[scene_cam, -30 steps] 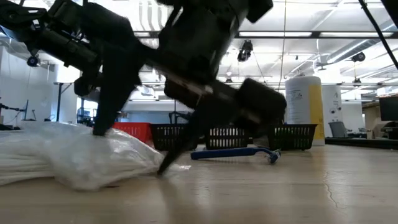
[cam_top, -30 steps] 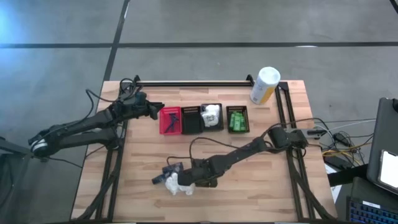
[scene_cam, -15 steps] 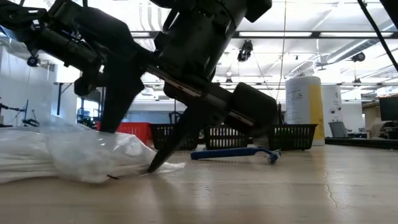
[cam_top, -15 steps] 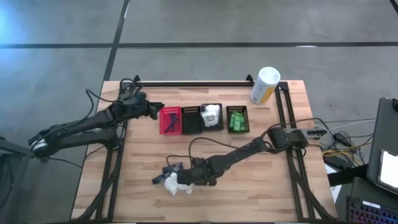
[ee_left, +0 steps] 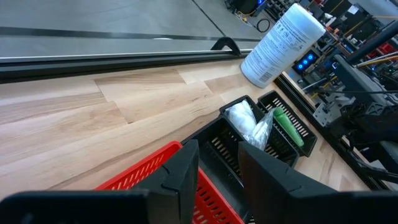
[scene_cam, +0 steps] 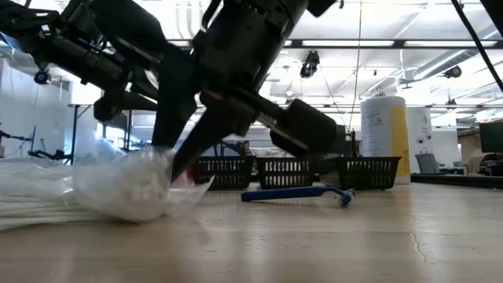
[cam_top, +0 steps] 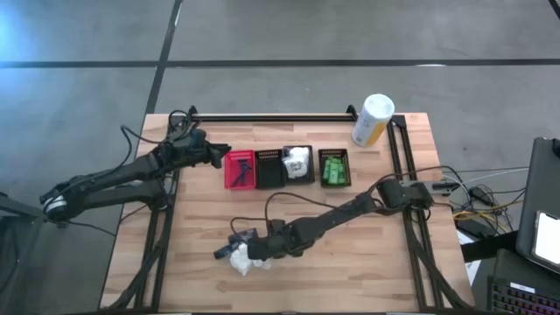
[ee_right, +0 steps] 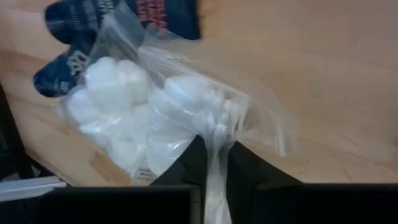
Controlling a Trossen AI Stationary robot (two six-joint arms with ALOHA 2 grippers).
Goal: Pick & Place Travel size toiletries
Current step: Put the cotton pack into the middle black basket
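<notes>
Right gripper (cam_top: 254, 254) — at the table's six o'clock — pinches the white plastic-wrapped bundle (cam_top: 240, 260) (bag edge); left gripper (cam_top: 223, 155) waits at ten o'clock, fingers narrowly parted.

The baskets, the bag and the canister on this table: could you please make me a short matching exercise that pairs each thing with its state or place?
Things:
1. red basket
2. bag of cotton balls
3. white-and-yellow canister
4. green packets

States or places:
A. lying in the rightmost black basket
B. pinched between the right gripper's jaws
C. at the table's far right corner
D. right beside the left gripper

Pairs: 1-D, 2-B, 3-C, 4-A
</notes>
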